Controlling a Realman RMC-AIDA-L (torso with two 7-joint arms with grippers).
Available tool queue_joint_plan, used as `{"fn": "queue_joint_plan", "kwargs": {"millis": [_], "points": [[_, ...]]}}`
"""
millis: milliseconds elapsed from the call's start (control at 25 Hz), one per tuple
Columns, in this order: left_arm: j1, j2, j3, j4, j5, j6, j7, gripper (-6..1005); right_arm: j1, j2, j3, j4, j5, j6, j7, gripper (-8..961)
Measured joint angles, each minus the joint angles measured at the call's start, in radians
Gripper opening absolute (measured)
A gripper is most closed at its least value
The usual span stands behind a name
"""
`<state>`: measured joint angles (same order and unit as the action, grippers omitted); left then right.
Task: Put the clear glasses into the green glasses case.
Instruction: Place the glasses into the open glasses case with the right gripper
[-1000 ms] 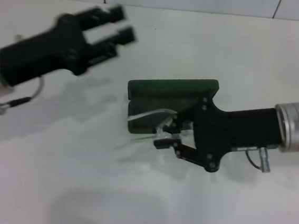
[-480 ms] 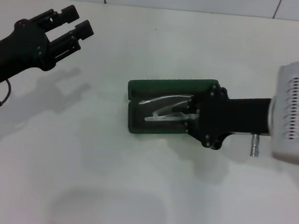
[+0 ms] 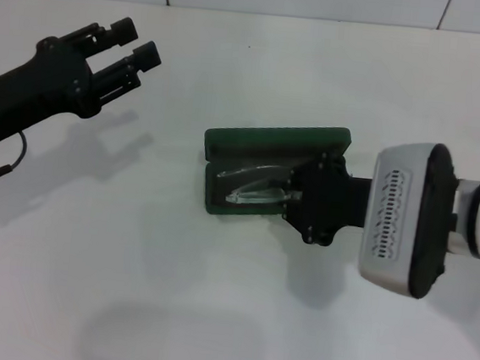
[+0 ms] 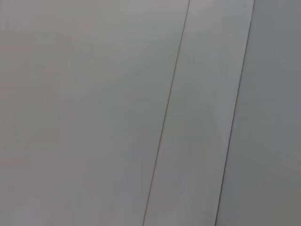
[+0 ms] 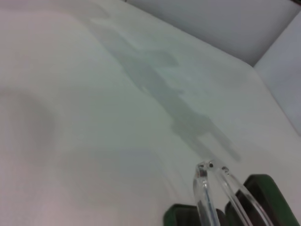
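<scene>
Right hand (image 3: pixel 294 195): it reaches from the right side over the open case, still above the tray. Its fingers are hidden under the black wrist body in the head view, but they pinch the glasses.
Glasses (image 3: pixel 252 187): they are held by the right hand above the lower tray of the case, lengthwise, with the lens toward the left end. The right end goes under the right hand. In the right wrist view two clear arm tips (image 5: pixel 207 188) stand up close together above the green edge.
Case (image 3: pixel 278 139): dark green, open, flat on the desk. The lid lies on the far side, the tray on the near side. It seems that the glasses are still above the lining, but the view is poor there.
Left hand (image 3: pixel 129 53): it is held above the desk at the far left, well apart from the case. Its two black fingers are spread, with nothing between them.
Desk (image 3: pixel 210 313): white and plain; shadows of both arms fall on it.
Left wrist view: only grey panels with thin seams.
</scene>
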<state>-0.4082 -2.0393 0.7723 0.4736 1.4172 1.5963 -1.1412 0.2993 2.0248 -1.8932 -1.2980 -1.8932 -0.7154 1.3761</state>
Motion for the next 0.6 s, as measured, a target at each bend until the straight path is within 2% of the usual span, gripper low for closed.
{"fn": "queue_joint_plan", "kwargs": {"millis": [600], "points": [[-0.006, -0.007, -0.001, -0.004, 0.014, -0.004, -0.002, 556, -0.003, 0.002, -0.137, 0.052, -0.024, 0.241, 0.003, 188]]}}
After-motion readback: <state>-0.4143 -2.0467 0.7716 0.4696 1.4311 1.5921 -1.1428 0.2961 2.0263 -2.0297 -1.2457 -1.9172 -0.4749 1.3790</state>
